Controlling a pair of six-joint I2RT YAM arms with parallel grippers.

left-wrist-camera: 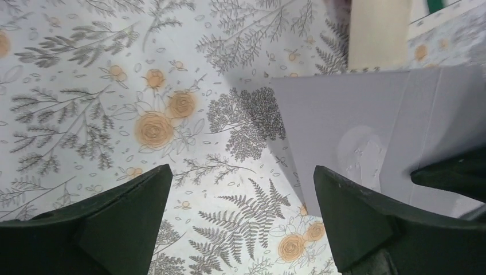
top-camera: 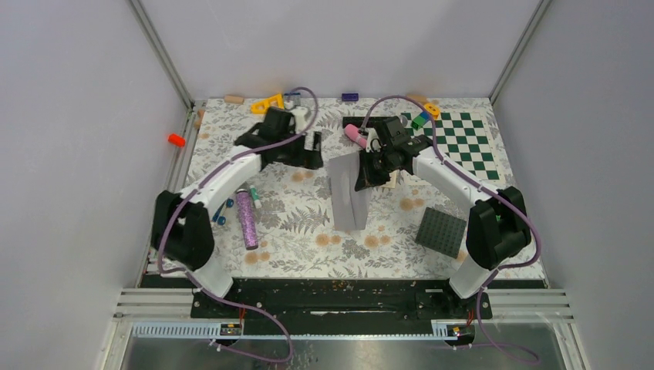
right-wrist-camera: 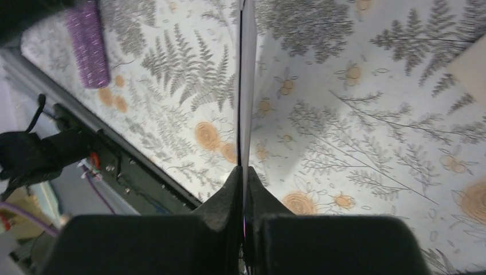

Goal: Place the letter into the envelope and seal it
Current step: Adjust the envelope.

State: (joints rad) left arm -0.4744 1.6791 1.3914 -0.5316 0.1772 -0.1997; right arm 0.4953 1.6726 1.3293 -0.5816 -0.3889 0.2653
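**Left edge of the surface:** purple glitter cylinder (top-camera: 247,218), lying flat beside the left arm. We find it overhead and again at the upper left of the right wrist view (right-wrist-camera: 87,43). The left wrist view does not take it in.

**Far side, left of centre:** left gripper (top-camera: 311,148), jaws spread wide and holding nothing. Its own camera (left-wrist-camera: 240,183) shows only the floral surface (left-wrist-camera: 86,86) in the gap.

**Centre:** envelope (top-camera: 348,194), light grey, raised on edge and pinched at its upper part by the right gripper.
- Overhead we read it as a tall grey panel.
- The left wrist view also gives its broad face (left-wrist-camera: 355,120), with a pale scuffed patch. It sits to the right of the left gripper's gap, partly behind the right-hand finger (left-wrist-camera: 355,223), not between the jaws.
- The right wrist view shows it edge-on (right-wrist-camera: 246,86), a thin line rising straight out of the jaws.

**Centre, just right:** right gripper (top-camera: 370,171), jaws pressed together on the envelope, as its own view confirms (right-wrist-camera: 243,175).

**Beneath the right gripper:** letter (top-camera: 396,181), tan, flat on the surface and largely hidden overhead.
- The left wrist view shows more of it beyond the envelope (left-wrist-camera: 378,34).
- The right wrist view catches one corner (right-wrist-camera: 471,69).
- It lies outside both sets of jaws; we cannot tell whether it touches the envelope.

**Far right corner:** checkerboard (top-camera: 459,142), overhead and at the top right edge of the left wrist view.

**Near right corner:** dark studded plate (top-camera: 441,231), overhead only.
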